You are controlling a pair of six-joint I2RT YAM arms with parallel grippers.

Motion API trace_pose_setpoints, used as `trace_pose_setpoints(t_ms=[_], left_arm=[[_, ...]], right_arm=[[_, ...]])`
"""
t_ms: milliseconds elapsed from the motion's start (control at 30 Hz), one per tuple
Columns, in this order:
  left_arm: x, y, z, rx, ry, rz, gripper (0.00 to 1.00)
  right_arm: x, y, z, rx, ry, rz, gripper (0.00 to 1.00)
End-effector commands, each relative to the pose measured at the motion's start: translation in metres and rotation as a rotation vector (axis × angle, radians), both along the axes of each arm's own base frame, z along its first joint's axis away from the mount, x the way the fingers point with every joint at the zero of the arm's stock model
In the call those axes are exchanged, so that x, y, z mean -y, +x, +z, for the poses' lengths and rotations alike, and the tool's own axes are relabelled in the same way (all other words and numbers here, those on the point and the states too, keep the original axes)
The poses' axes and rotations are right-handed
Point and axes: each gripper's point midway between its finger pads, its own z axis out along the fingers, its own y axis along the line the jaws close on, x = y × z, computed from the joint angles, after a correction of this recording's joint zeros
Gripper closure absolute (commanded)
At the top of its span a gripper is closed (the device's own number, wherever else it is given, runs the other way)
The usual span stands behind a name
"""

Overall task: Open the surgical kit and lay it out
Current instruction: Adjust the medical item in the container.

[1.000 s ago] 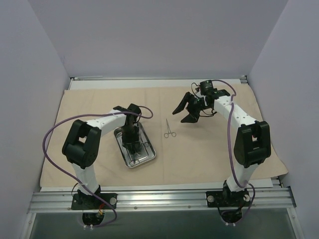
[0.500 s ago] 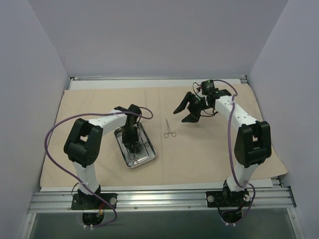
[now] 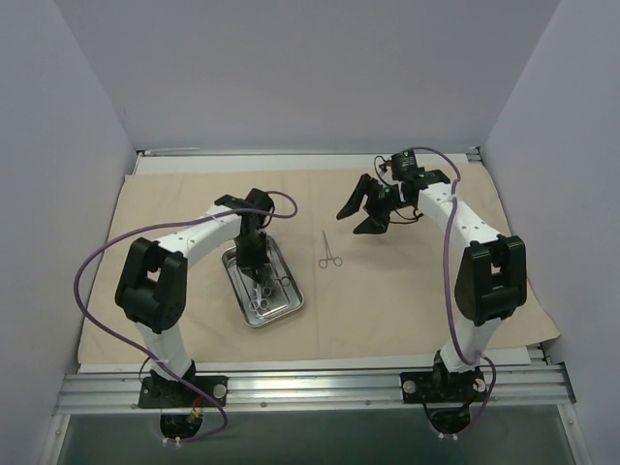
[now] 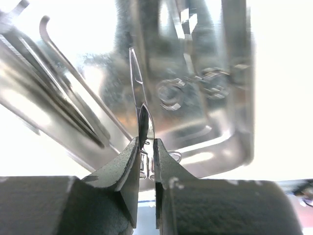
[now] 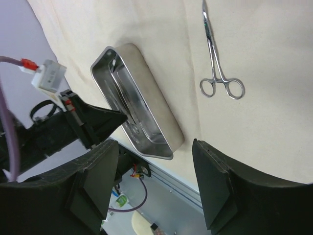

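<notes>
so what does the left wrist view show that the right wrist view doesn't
Only the left wrist: a close look at the left gripper shut on a forceps inside the tray, with other instruments lying beside it. Only the right wrist: a second forceps lying alone on the cloth, the open right gripper, and the tray's whole outline. Both: the tray, with the left gripper in it.

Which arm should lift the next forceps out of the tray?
Left. The left gripper sits in the steel tray, shut on a forceps; the right gripper hovers open over the cloth, away from it.
</notes>
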Motion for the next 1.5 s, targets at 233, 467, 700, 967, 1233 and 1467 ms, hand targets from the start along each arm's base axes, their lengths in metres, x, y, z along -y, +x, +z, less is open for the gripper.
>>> trace_pose_setpoints(t_ms=[233, 467, 700, 967, 1233, 1467], left_arm=[[0.004, 0.011, 0.057, 0.095, -0.071, -0.006, 0.98], [0.001, 0.033, 0.022, 0.050, -0.039, -0.018, 0.97], [0.005, 0.050, -0.011, 0.013, -0.018, -0.047, 0.93], [0.006, 0.058, -0.016, 0.016, -0.020, -0.051, 0.77], [0.007, 0.059, -0.013, 0.018, -0.026, -0.047, 0.70], [0.006, 0.059, -0.021, 0.008, -0.026, -0.045, 0.74]], right_arm=[[-0.019, 0.003, 0.025, 0.166, 0.046, 0.181, 0.37], [-0.020, -0.002, 0.018, 0.161, 0.031, 0.178, 0.37], [-0.016, -0.015, 0.009, 0.139, 0.011, 0.181, 0.37], [-0.018, -0.016, 0.006, 0.137, 0.006, 0.179, 0.37], [-0.023, -0.015, 0.002, 0.129, 0.009, 0.194, 0.37], [-0.024, -0.016, 0.001, 0.127, 0.012, 0.209, 0.37]])
